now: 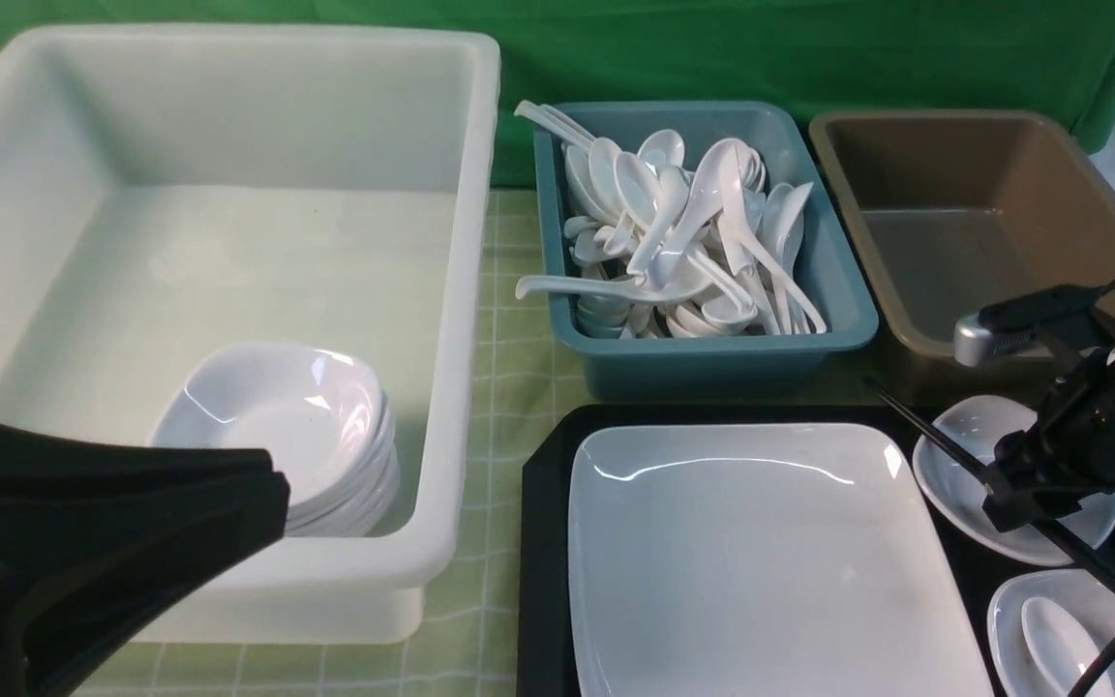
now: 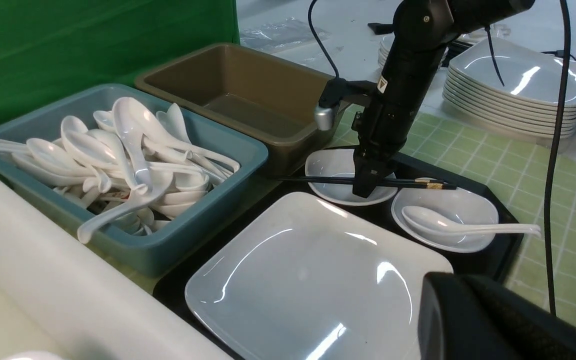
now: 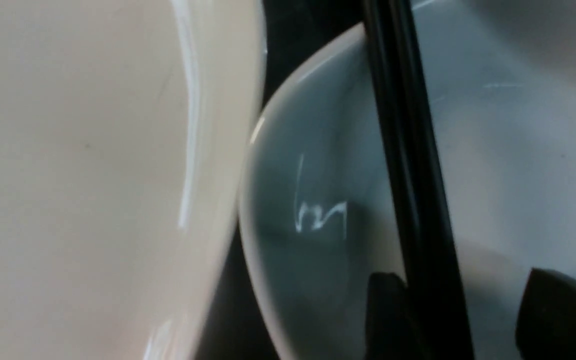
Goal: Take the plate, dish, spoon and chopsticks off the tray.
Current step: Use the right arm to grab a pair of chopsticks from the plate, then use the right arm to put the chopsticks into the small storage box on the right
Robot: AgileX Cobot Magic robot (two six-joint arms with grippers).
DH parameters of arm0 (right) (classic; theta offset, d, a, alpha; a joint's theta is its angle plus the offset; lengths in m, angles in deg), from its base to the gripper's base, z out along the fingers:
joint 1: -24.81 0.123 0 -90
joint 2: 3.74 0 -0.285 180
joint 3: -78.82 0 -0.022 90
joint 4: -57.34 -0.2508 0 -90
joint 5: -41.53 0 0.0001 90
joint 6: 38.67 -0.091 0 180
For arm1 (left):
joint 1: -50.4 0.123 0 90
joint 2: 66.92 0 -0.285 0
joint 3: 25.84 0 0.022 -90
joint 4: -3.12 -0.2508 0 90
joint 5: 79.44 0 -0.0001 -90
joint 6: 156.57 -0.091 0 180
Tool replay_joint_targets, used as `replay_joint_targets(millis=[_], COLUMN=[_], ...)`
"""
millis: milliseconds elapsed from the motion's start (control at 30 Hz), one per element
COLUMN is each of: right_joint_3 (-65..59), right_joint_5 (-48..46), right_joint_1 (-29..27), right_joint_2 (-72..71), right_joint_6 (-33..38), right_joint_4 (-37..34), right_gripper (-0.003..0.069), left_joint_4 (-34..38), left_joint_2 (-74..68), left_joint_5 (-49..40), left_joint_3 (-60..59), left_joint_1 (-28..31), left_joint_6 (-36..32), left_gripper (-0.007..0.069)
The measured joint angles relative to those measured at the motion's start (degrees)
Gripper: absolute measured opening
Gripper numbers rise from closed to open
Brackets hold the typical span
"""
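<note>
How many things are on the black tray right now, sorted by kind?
On the tray:
large plate: 1
small dishes: 2
spoon: 1
pair of chopsticks: 1
Total: 5

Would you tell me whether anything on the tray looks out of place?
The chopsticks lie askew across a small dish, propped on its rim rather than flat on the tray; the open right gripper straddles them.
</note>
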Motion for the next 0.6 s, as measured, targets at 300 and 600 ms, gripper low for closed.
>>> replay_joint_targets(millis=[300, 600], right_joint_3=[0.02, 0.6], right_joint_5=[-2.69, -13.02], right_joint_1=[0.0, 5.32], right_joint_2=[-0.08, -9.33], right_joint_6=[4.9, 13.55], right_joint_4=[-0.16, -0.13], right_gripper=[0.0138, 0.0137], left_joint_4=[-1.67, -4.02], left_joint_2=[0.0, 0.0], left_joint_5=[0.95, 8.16], left_joint_3=[0.0, 0.0], left_joint_1=[0.0, 0.0], left_joint_6=[0.0, -0.07], left_gripper=[0.0023, 0.0023])
